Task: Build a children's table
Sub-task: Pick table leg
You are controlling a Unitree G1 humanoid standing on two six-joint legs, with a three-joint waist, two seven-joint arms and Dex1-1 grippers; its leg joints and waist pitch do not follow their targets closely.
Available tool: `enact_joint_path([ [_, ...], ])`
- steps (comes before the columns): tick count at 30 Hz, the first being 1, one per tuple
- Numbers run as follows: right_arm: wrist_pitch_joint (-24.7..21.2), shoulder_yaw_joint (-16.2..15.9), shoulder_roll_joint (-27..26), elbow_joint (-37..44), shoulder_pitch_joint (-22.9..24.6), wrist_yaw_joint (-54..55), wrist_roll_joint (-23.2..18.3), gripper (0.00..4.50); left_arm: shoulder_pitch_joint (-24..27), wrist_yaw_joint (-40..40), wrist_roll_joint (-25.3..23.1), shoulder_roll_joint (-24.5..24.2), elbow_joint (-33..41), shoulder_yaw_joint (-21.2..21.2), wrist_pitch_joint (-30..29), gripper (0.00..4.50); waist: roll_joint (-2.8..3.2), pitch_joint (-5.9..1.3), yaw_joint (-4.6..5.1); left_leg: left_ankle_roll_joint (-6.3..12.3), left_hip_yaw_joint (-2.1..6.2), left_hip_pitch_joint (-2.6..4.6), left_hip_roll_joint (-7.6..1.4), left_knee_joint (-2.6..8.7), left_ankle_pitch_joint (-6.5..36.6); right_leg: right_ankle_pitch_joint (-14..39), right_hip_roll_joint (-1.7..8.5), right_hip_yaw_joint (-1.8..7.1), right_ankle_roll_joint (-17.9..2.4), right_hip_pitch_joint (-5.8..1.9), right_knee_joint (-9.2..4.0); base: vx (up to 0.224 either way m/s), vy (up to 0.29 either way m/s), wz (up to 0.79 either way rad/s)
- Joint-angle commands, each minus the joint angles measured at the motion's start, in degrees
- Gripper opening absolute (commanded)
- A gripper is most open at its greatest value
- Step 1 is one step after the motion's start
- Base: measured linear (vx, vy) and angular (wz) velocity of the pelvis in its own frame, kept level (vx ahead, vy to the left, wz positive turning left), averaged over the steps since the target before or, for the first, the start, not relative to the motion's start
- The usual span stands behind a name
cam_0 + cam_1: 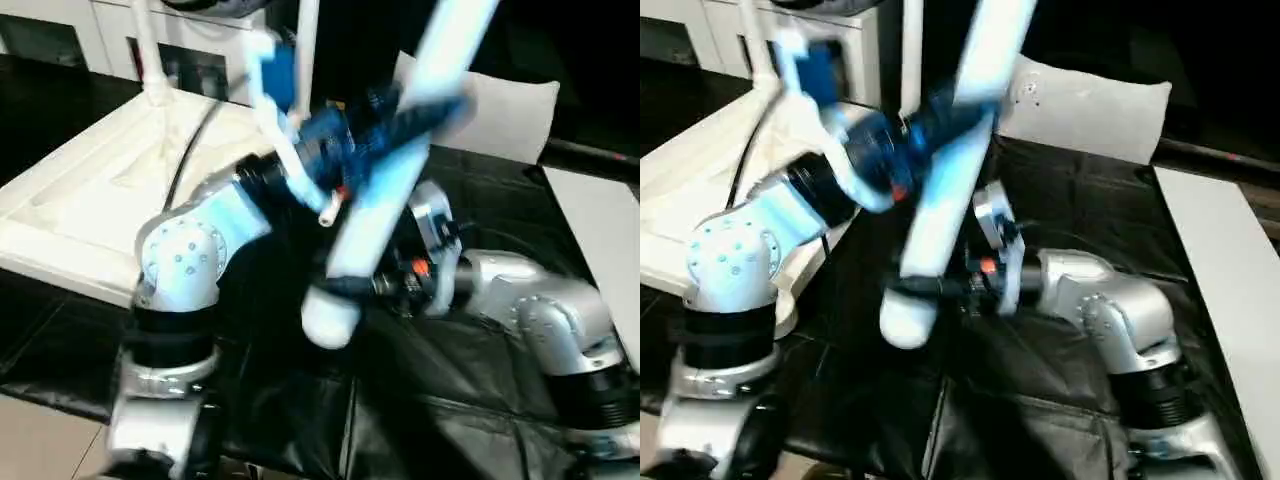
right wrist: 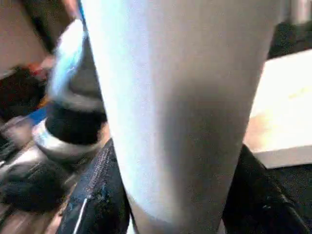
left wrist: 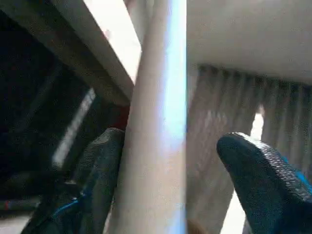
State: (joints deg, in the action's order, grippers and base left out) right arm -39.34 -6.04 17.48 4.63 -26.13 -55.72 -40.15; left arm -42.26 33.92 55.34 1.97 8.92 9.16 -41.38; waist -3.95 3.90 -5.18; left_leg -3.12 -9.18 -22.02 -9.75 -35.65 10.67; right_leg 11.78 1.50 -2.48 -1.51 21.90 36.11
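A long white leg (image 1: 372, 215) hangs tilted over the black-covered table, thick end down. My right gripper (image 1: 342, 288) is shut on that thick lower end, and both its fingers (image 2: 97, 195) press against the leg (image 2: 170, 97). My left gripper (image 1: 400, 118) is open around the leg's middle. In the left wrist view one of the fingers (image 3: 102, 165) lies against the leg (image 3: 156, 122), while the other stands off with a gap. The white tabletop (image 1: 80, 200) lies underside up at the left. Two legs (image 1: 148, 50) stand upright at its far side.
A white pillow-like slab (image 1: 505, 110) lies at the back right. A white cabinet (image 1: 110, 30) with dark compartments stands behind the tabletop. A flat white panel (image 1: 600, 230) lies along the right edge. Black cloth (image 1: 420, 400) covers the work surface.
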Motion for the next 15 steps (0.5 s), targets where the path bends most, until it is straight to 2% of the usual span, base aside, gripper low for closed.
enact_joint_path([
  [1, 1.4, 2.2, 0.2, -1.1, 0.8, 2.1, 0.9, 1.93, -0.8, -1.2, 0.6, 0.5, 1.7, 0.9, 2.1, 3.73, -0.1, -3.78, -0.08, -0.24, 0.96, 0.96, -3.64, 4.35, 7.0, 14.0, 6.61, 2.99, -8.9, -2.5, -5.12, 0.0, 0.0, 0.0],
  [2, 2.1, 2.4, -0.4, -1.5, 0.9, 3.4, 1.5, 1.93, -1.2, -2.9, -0.7, 1.2, 1.4, 1.9, 4.7, 3.73, -0.26, -3.78, -0.09, -0.13, 0.93, 0.91, -3.58, 4.34, 6.7, 13.7, 6.52, 3.0, -8.5, -2.58, -5.04, 0.0, 0.0, 0.0],
  [5, 5.3, 0.9, -1.5, -1.8, 1.4, 7.2, 5.7, 1.93, -2.2, -7.1, -2.0, 1.3, 0.1, 5.2, 7.7, 3.73, -0.01, -3.79, 0.1, -0.57, 1.02, 0.88, -3.58, 4.39, 7.0, 13.5, 6.54, 3.01, -7.6, -2.59, -5.02, 0.0, 0.0, 0.0],
  [7, 10.9, -2.4, -2.3, -1.4, 2.4, 10.9, 12.2, 1.93, -1.4, -11.1, -8.9, -1.4, -1.3, 6.4, 10.6, 3.73, -0.05, -3.74, 0.3, -0.93, 1.09, 0.96, -3.64, 4.52, 7.4, 14.0, 6.42, 3.01, -6.6, -2.39, -5.13, 0.0, 0.0, 0.0],
  [8, 10.9, -2.4, -2.3, -1.4, 2.4, 10.9, 12.2, 1.93, -1.4, -11.1, -8.9, -1.4, -1.3, 6.4, 10.6, 3.73, 0.08, -3.71, 0.45, -1.14, 1.16, 1.03, -3.62, 4.62, 7.6, 14.2, 6.33, 3.07, -5.7, -2.26, -5.06, 0.0, 0.0, 0.0],
  [9, 11.8, -2.9, -2.4, -1.4, 2.5, 11.3, 13.1, 1.93, -1.1, -11.5, -10.2, -2.0, -1.4, 6.2, 11.0, 3.73, 0.15, -3.77, 0.42, -1.09, 1.14, 1.13, -3.6, 4.59, 7.6, 13.9, 6.43, 3.12, -5.6, -2.33, -5.04, 0.0, 0.0, 0.0],
  [12, 14.6, -3.7, -4.3, -2.3, 2.4, 14.4, 16.1, 1.93, 0.9, -16.1, -22.0, -6.9, -6.0, 0.2, 12.2, 3.73, 0.43, -3.74, 0.56, -1.2, 1.19, 1.28, -3.76, 4.78, 8.2, 12.8, 6.34, 3.24, -5.6, -2.01, -4.78, 0.0, 0.0, 0.0],
  [13, 14.6, -3.7, -4.3, -2.3, 2.4, 14.4, 16.1, 1.93, 0.9, -16.1, -22.0, -6.9, -6.0, 0.2, 12.2, 3.73, 0.52, -3.77, 0.45, -1.27, 1.3, 1.34, -3.83, 4.86, 8.4, 12.8, 6.4, 3.21, -5.4, -1.97, -4.81, 0.0, 0.0, 0.0],
  [14, 15.8, -4.2, -4.8, -2.6, 2.4, 15.5, 17.5, 1.93, 1.7, -16.9, -25.7, -8.6, -7.7, -2.7, 12.5, 3.73, 0.56, -3.79, 0.47, -1.54, 1.22, 1.39, -3.77, 4.83, 8.4, 12.5, 6.43, 3.22, -5.7, -2.02, -4.76, 0.0, 0.0, 0.0],
  [15, 16.0, -4.3, -5.0, -2.7, 2.3, 15.7, 17.8, 1.93, 1.8, -17.0, -26.5, -8.9, -7.9, -3.5, 12.6, 3.73, 0.56, -3.72, 0.58, -1.78, 1.27, 1.34, -3.86, 5.01, 8.8, 12.3, 6.39, 3.24, -5.8, -2.01, -4.77, 0.0, 0.0, 0.0],
])
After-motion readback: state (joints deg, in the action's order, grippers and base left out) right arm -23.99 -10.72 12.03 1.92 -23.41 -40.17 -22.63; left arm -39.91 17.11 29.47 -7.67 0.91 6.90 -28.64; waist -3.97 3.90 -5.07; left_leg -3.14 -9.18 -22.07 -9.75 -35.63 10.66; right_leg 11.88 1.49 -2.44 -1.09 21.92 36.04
